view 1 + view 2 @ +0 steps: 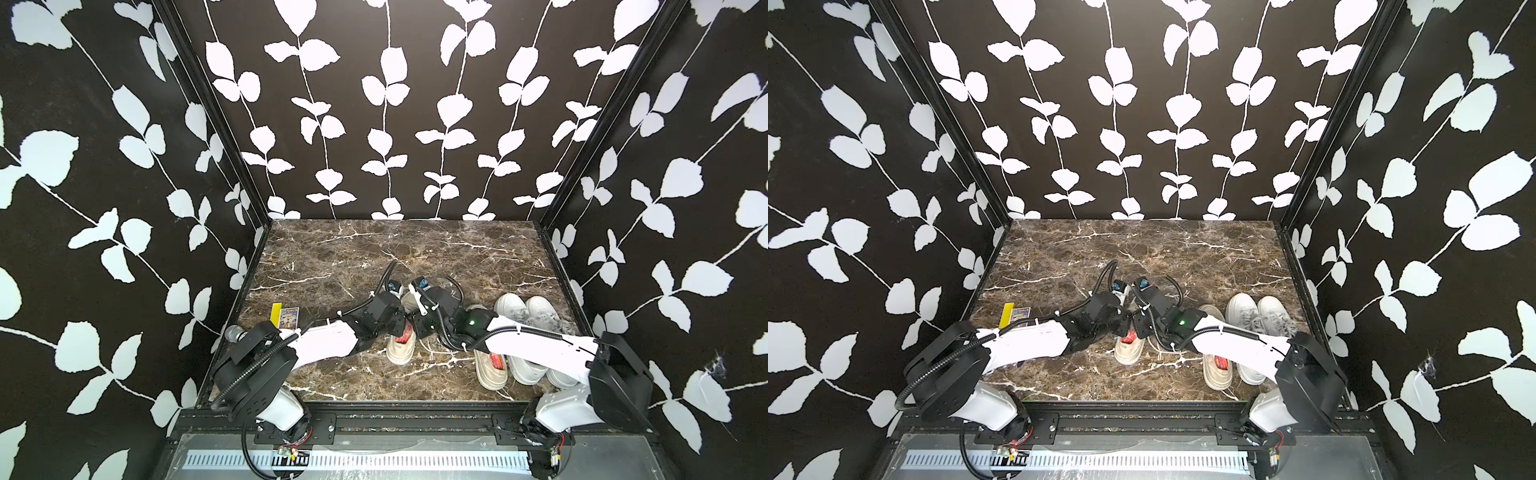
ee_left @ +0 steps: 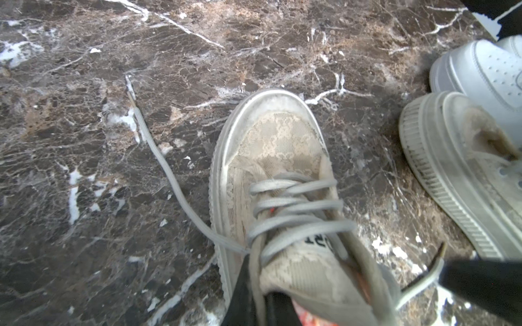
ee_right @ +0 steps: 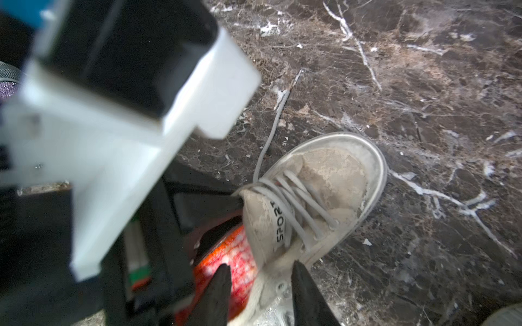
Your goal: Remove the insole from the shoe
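Marble tabletop (image 1: 332, 257), leaf-print walls (image 1: 415, 62), beige shoe (image 1: 401, 353) ctr

The right end effector (image 3: 262, 293) hangs low over the heel opening of a worn beige shoe (image 3: 333, 180). Its two dark fingers (image 3: 306, 296) stand apart, one over the red-orange insole (image 3: 237, 254) and the other outside the shoe's wall, with the collar rim in the gap between them. Whether either one touches is hard to tell. The toe points away from the end effector, and the tongue (image 3: 262, 220), marked SPORT, stands just ahead of it. A loose grey lace (image 3: 271, 132) trails onto the brown marble counter (image 3: 437, 98) beyond. The left arm (image 3: 113, 127) — white and black, blurred — crowds in close beside.
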{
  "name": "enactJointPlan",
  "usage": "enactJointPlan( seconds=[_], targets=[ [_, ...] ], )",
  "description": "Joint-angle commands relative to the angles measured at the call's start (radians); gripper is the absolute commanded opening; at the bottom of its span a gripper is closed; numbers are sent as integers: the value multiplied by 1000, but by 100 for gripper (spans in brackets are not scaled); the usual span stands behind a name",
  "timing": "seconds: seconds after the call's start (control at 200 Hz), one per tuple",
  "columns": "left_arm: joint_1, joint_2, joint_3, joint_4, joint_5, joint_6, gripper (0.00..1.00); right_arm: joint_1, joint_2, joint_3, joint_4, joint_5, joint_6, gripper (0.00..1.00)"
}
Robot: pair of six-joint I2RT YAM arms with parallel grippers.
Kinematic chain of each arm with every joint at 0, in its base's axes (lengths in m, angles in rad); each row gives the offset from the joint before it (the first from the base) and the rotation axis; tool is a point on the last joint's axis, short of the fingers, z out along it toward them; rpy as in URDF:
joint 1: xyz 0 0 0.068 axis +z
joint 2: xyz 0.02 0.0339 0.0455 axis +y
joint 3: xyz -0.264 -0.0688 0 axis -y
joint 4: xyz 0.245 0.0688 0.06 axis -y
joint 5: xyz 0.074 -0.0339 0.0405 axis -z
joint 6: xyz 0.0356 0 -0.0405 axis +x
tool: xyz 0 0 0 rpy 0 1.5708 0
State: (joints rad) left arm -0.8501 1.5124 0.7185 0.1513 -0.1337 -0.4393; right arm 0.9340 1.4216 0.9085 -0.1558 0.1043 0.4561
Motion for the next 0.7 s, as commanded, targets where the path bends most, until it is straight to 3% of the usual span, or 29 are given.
enactJointPlan(
  seconds=[0.0, 0.31, 0.696],
  targets=[
    [2, 5, 30, 33, -27, -45, 0, 5, -50, -21, -34, 18, 45, 37],
    [2, 3, 24, 37, -29, -76, 0, 63, -66, -40, -25, -58, 200, 35],
    [3, -38, -14, 60, -48, -117, 0, 109, 68, 3, 56, -125, 281, 31]
  ],
)
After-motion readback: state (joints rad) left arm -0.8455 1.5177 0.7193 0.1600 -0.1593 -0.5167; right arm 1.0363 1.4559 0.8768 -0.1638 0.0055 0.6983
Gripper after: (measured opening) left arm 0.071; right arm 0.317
